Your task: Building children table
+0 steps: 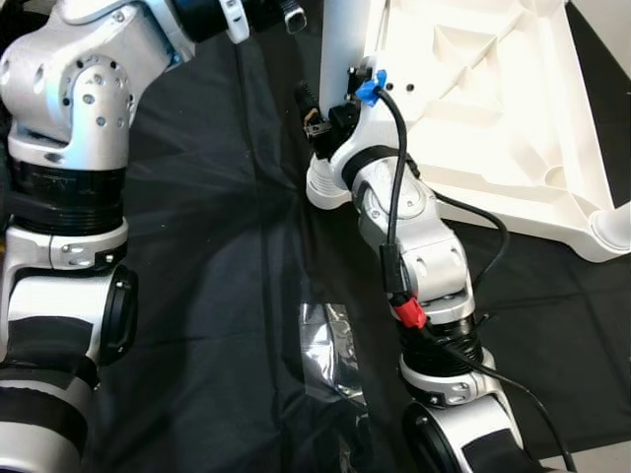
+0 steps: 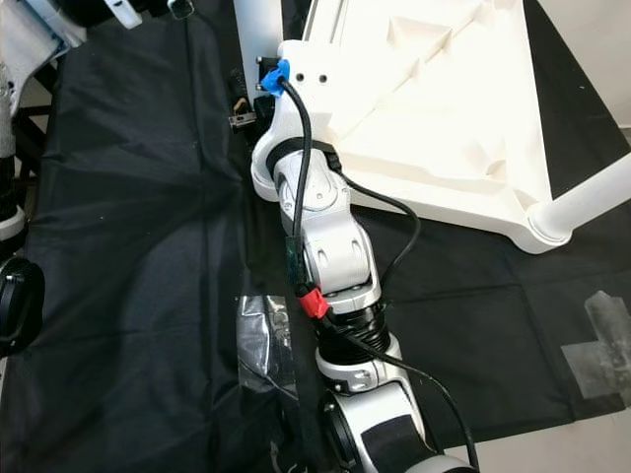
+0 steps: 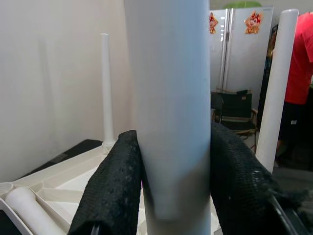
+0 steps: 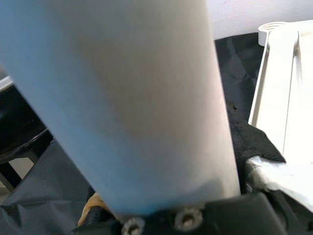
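Note:
The white table top lies upside down on a black cloth. A white table leg stands upright at its near corner socket. My left gripper is shut on this leg high up, a black padded finger pressing each side. Low down by the socket, my right gripper is closed around the same leg, which sits right against its palm with a black finger at its side. Another leg stands fitted in the right corner.
One more fitted leg rises from the table top, and a loose white tube lies in it. A person in a red shirt stands beyond, near a fridge. A clear plastic bag lies on the cloth.

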Robot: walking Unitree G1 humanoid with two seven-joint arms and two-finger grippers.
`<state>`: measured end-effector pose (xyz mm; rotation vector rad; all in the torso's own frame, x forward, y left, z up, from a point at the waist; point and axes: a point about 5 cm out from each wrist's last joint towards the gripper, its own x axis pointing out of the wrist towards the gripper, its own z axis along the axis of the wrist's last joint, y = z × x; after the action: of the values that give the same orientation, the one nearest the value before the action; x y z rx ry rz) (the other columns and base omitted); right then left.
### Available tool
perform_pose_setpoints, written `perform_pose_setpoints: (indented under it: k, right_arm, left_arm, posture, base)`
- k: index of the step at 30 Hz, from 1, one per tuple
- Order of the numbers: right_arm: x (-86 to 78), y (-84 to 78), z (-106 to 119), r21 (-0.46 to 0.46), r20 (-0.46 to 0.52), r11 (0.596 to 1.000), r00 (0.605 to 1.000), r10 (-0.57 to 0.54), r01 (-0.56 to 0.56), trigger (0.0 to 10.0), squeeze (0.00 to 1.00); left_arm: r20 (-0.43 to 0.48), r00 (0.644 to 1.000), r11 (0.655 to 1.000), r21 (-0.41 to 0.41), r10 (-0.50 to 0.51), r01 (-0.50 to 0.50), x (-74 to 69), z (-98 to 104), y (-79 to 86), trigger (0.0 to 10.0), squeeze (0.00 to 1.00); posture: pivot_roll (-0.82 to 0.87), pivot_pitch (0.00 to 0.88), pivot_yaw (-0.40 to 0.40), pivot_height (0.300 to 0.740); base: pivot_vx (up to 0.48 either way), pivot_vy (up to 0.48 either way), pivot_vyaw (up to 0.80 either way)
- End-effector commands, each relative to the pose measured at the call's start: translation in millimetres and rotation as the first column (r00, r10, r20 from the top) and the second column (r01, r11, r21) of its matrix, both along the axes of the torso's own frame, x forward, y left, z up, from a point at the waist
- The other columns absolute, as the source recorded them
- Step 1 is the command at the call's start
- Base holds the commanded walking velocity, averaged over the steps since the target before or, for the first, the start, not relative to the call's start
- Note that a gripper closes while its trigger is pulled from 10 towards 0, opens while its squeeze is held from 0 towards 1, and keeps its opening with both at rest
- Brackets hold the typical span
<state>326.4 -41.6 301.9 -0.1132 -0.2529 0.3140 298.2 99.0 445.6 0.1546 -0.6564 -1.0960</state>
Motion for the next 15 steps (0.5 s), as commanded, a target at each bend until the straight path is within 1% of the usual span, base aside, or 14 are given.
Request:
perform_pose_setpoints:
  k: [1,2,3,4,5,6,7,8,9,10,11,13,14,15]
  right_arm:
    - [6.8,7.0,-44,-0.049,-0.207,0.998,0.978,0.028,-0.039,10.0,0.00]
    - [6.8,7.0,-44,-0.049,-0.207,0.998,0.978,0.028,-0.039,10.0,0.00]
    - [6.4,7.0,-43,-0.044,-0.199,0.998,0.979,0.043,-0.053,10.0,1.00]
    - [5.4,7.2,-37,-0.013,-0.164,0.996,0.983,0.086,-0.090,10.0,1.00]
    - [4.4,5.2,-27,0.002,-0.103,0.989,0.984,0.147,-0.147,10.0,1.00]
    - [4.4,5.2,-27,0.002,-0.103,0.989,0.984,0.147,-0.147,10.0,1.00]
    - [3.0,2.6,-19,0.008,-0.048,0.978,0.976,0.210,-0.210,10.0,1.00]
    - [1.5,-1.6,-11,-0.004,-0.001,0.961,0.961,0.275,-0.275,10.0,1.00]
    - [1.5,-1.6,-11,-0.004,-0.001,0.961,0.961,0.275,-0.275,10.0,1.00]
    - [-0.6,-9.2,-3,-0.022,0.039,0.928,0.928,0.372,-0.371,10.0,1.00]
    - [-2.5,-14.3,2,-0.036,0.061,0.902,0.900,0.432,-0.431,10.0,1.00]
    - [-2.5,-14.3,2,-0.036,0.061,0.902,0.900,0.432,-0.431,10.0,1.00]
    - [-2.4,-27.7,9,-0.081,0.077,0.867,0.865,0.496,-0.491,10.0,1.00]
    - [-0.6,-41.8,16,-0.153,0.090,0.843,0.842,0.531,-0.516,10.0,1.00]
  left_arm:
    - [0.056,0.998,0.998,0.056,0.021,-0.024,-2.5,3,-3.7,0.0,0.00]
    - [0.056,0.998,0.998,0.056,0.021,-0.024,-2.5,3,-3.7,0.0,0.00]
    - [0.059,0.998,0.998,0.062,0.021,-0.024,-2.0,3,-3.6,0.0,0.00]
    - [0.064,0.998,0.997,0.070,0.022,-0.026,-1.4,2,-3.7,0.0,0.00]
    - [0.068,0.997,0.997,0.077,0.021,-0.027,-1.2,0,-4.0,0.0,0.00]
    - [0.068,0.997,0.997,0.077,0.021,-0.027,-1.2,0,-4.0,0.0,0.00]
    - [0.071,0.997,0.996,0.084,0.021,-0.027,-1.3,-1,-4.3,0.0,0.00]
    - [0.076,0.997,0.996,0.088,0.019,-0.026,-1.2,-1,-4.9,0.0,0.00]
    - [0.076,0.997,0.996,0.088,0.019,-0.026,-1.2,-1,-4.9,0.0,0.00]
    - [0.079,0.997,0.995,0.093,0.016,-0.024,-1.5,-2,-5.6,0.0,0.00]
    - [0.082,0.997,0.995,0.097,0.014,-0.022,-1.4,-2,-6.0,0.0,0.00]
    - [0.082,0.997,0.995,0.097,0.014,-0.022,-1.4,-2,-6.0,0.0,0.00]
    - [0.084,0.996,0.995,0.100,0.011,-0.019,-1.6,-2,-6.9,0.0,0.00]
    - [0.086,0.996,0.995,0.103,0.007,-0.016,-1.5,-3,-7.8,0.0,0.00]
  posture:
    - [-0.01,0.302,-0.057,0.740]
    - [-0.01,0.302,-0.057,0.740]
    - [-0.01,0.302,-0.057,0.740]
    - [-0.01,0.299,-0.057,0.740]
    - [-0.01,0.298,-0.054,0.740]
    - [-0.01,0.298,-0.054,0.740]
    - [-0.01,0.298,-0.054,0.740]
    - [-0.01,0.298,-0.054,0.740]
    - [-0.01,0.298,-0.054,0.740]
    - [-0.01,0.299,-0.050,0.740]
    - [-0.01,0.299,-0.050,0.740]
    - [-0.01,0.299,-0.050,0.740]
    - [-0.01,0.299,-0.049,0.740]
    - [-0.01,0.298,-0.049,0.740]
  base:
    - [0.000,0.000,0.00]
    - [0.000,0.000,0.00]
    - [0.000,0.000,0.00]
    - [0.000,0.000,0.00]
    - [0.000,0.000,0.00]
    - [0.000,0.000,0.00]
    - [0.000,0.000,0.00]
    - [0.000,0.000,0.00]
    - [0.000,0.000,0.00]
    - [0.000,0.000,0.00]
    - [0.000,0.000,0.00]
    - [0.000,0.000,0.00]
    - [0.000,0.000,0.00]
    - [0.000,0.000,0.00]
